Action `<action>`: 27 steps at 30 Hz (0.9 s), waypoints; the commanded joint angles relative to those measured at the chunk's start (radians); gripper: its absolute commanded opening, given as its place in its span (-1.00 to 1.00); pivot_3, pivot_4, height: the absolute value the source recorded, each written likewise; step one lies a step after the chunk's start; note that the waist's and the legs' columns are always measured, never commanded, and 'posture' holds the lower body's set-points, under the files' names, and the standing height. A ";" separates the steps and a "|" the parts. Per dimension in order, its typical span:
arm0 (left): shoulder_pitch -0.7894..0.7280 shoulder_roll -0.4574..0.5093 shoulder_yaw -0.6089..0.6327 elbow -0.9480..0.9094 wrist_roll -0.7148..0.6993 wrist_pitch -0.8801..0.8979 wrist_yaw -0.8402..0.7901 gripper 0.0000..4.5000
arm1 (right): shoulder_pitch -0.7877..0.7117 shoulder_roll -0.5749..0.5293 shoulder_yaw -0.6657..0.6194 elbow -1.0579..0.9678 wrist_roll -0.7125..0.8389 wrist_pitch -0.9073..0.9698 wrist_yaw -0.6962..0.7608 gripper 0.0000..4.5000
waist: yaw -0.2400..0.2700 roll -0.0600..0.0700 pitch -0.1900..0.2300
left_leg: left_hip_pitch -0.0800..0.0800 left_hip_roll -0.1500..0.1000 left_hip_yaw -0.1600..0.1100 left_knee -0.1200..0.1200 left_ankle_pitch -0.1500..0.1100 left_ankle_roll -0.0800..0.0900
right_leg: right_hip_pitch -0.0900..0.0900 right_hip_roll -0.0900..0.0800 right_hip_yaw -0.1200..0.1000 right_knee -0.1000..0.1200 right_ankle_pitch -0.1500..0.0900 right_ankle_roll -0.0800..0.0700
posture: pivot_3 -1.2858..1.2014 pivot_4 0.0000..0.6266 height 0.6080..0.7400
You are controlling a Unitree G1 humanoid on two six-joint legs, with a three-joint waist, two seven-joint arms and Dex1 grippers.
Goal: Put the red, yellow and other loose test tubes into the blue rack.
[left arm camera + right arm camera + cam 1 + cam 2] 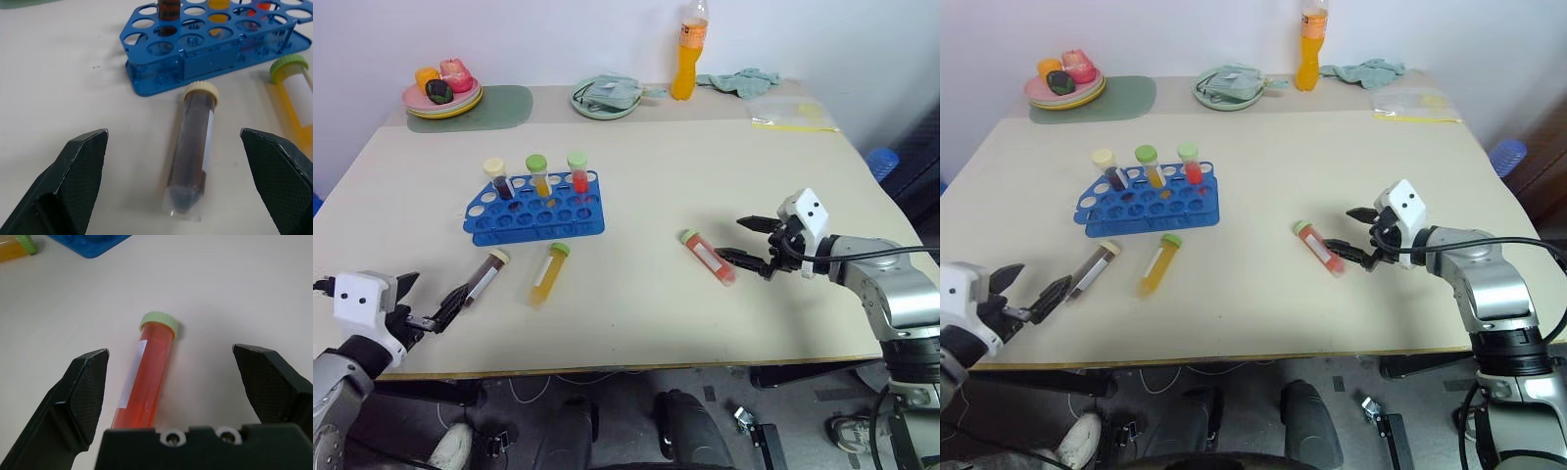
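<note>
Both tools wide: right tool (751, 243) straddles red tube (709, 258) lying right of centre on tabletop (636, 176), left tool (433, 301) faces brown tube (484, 277) lower left below blue rack (536, 208); close mid-barrel, squarely.

My two head cameras look forward and down over the table (705, 176). Both show the blue rack (536, 207). My left wrist camera sits close to the dark tube (191, 147); my right wrist camera, the red tube (146, 377).
</note>
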 commanded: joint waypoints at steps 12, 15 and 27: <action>-0.053 0.008 -0.227 -0.186 -0.001 0.010 -0.016 0.98 | -0.133 -0.007 0.049 -0.165 0.053 0.385 -0.094 1.00 | -0.001 0.001 0.000 | 0.000 0.000 0.000 0.000 0.000 0.000 | 0.000 0.000 0.000 0.000 0.001 0.002 | 0.03 -0.52 1.00; -0.090 0.020 -0.336 -0.232 -0.003 0.019 -0.036 0.98 | -0.224 0.002 0.115 -0.197 0.049 0.619 -0.166 1.00 | 0.000 0.002 0.001 | 0.000 0.000 0.000 0.000 0.000 0.000 | 0.000 0.000 0.000 0.000 0.000 0.000 | 0.03 -0.52 1.00; -0.232 -0.068 -0.639 -0.212 0.066 0.010 -0.003 0.98 | -0.613 0.128 0.369 0.109 0.030 1.049 -0.311 1.00 | 0.001 0.002 0.001 | -0.001 -0.001 -0.001 0.000 0.000 0.000 | -0.001 0.000 0.000 0.000 0.001 0.002 | 0.03 -0.52 1.00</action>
